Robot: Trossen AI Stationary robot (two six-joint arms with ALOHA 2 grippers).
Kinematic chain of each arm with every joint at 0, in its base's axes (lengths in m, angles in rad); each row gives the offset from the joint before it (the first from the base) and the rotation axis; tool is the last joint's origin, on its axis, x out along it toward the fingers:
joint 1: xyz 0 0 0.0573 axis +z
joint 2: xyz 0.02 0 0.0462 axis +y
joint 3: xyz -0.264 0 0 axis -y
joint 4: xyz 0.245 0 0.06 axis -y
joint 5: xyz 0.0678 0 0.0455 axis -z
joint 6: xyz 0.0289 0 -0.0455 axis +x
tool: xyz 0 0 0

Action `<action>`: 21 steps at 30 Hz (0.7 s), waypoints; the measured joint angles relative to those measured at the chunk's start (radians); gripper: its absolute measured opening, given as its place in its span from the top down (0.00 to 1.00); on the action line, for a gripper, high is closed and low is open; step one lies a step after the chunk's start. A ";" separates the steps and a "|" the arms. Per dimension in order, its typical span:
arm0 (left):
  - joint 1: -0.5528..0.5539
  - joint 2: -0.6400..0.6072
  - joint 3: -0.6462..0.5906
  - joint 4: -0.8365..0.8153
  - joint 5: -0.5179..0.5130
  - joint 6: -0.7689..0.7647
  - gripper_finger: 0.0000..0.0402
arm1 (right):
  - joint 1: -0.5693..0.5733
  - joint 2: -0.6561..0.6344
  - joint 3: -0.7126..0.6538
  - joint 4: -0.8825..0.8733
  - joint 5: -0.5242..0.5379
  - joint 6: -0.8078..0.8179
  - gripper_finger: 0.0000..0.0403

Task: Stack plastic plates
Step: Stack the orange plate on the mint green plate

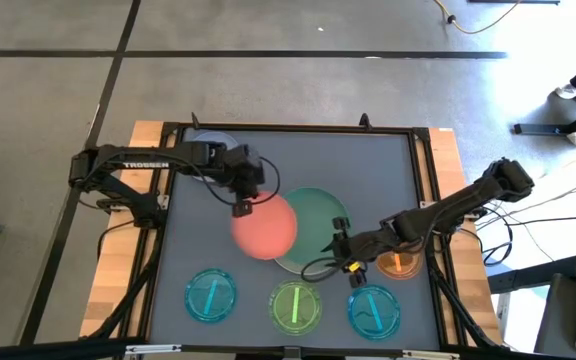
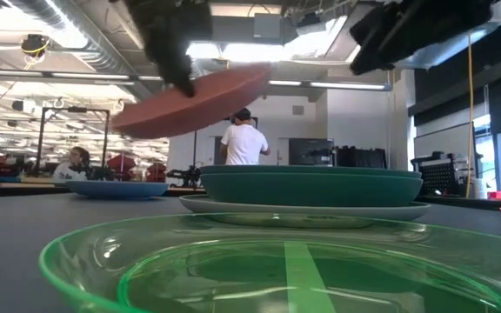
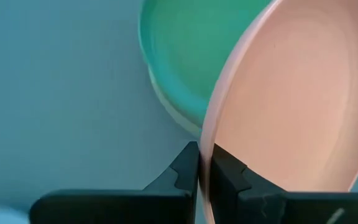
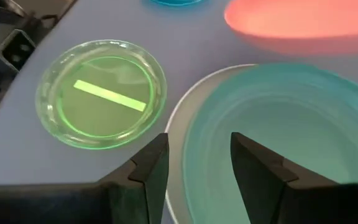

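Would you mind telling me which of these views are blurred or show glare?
Low view: the near bright green plate is soft and both arms overhead are dark blurs; ceiling lights glare. Left wrist view: the salmon plate and teal plate are blurred. Right wrist view: the teal plate is soft. High view: glare on the floor at the right.

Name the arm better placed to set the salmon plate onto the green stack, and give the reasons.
Left. The left gripper is shut on the salmon plate's rim, holding it tilted in the air, partly over the green plate. The right gripper is open and empty at that stack's near edge.
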 joint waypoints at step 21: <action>-0.044 0.306 -0.005 0.534 -0.008 -0.040 0.95 | 0.038 -0.259 0.000 0.098 0.310 -0.241 0.60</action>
